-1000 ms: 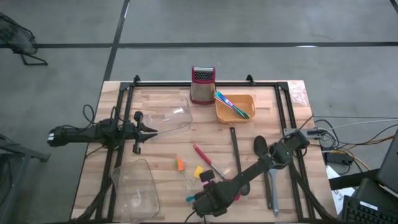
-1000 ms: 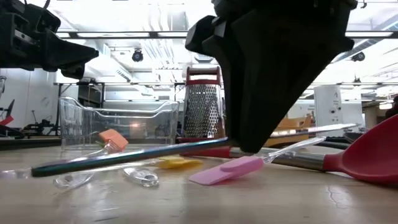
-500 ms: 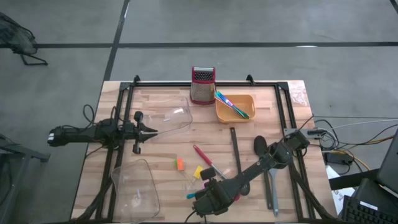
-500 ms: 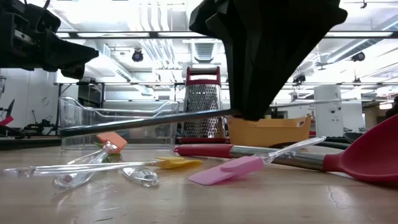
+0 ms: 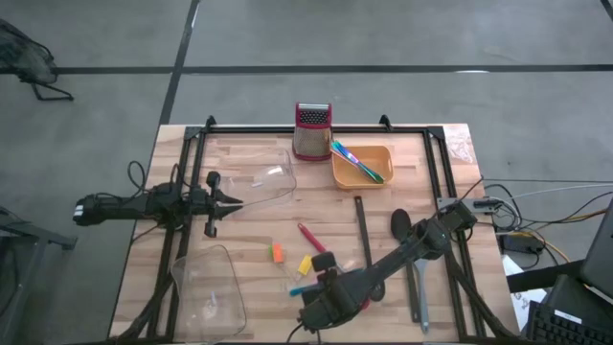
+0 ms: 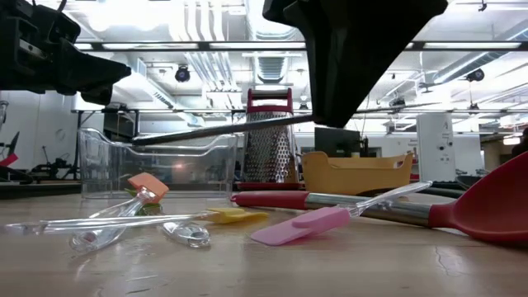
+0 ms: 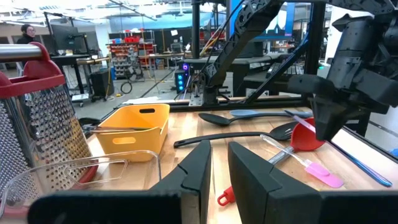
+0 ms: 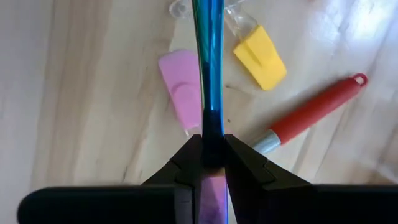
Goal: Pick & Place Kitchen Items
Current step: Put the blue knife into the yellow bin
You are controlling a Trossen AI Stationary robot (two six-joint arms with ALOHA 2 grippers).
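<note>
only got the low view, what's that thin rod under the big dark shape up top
observer: It is a blue stick, clamped in the right gripper. The right wrist view looks down on it over a pink spatula and a yellow piece.
operator: and the dark bit top left, where's that over the table
observer: That is the left gripper. From above it sits on the table's left side, pointing at a clear tub.
operator: anything in the orange tray yet
observer: Yes. The high view shows thin sticks, blue and green, lying in the orange tray.
</note>
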